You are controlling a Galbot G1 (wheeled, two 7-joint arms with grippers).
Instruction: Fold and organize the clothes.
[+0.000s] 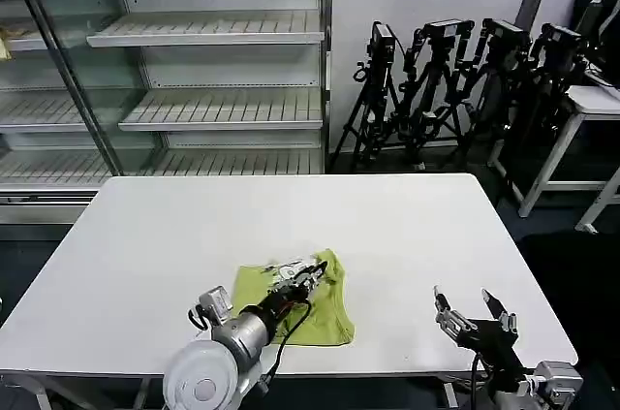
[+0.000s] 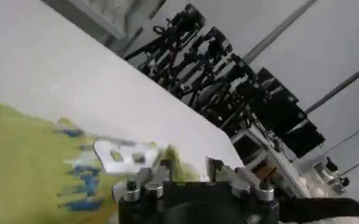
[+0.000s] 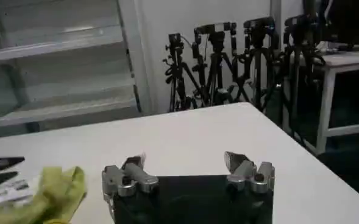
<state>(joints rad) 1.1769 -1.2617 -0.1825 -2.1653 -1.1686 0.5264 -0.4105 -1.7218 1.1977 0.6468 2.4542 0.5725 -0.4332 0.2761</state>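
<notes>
The clothes are one lime T-shirt (image 1: 325,318), folded into a small flat bundle near the table's front edge, left of centre. My left gripper (image 1: 312,274) reaches high over the bundle's far part, next to its white labels (image 1: 283,268). In the left wrist view the left gripper (image 2: 188,169) stands open, and a fold of the T-shirt (image 2: 21,164) shows beyond the jaws, on the table below. My right gripper (image 1: 470,301) hovers open and empty over bare table at the front right. In the right wrist view the right gripper (image 3: 185,161) is open, with the T-shirt (image 3: 57,189) off to one side.
The white table (image 1: 291,216) has bare room behind and to both sides of the shirt. A shelving unit (image 1: 203,37) stands behind it at the back left. Black tripods (image 1: 446,90) and a second white table (image 1: 586,105) are at the back right.
</notes>
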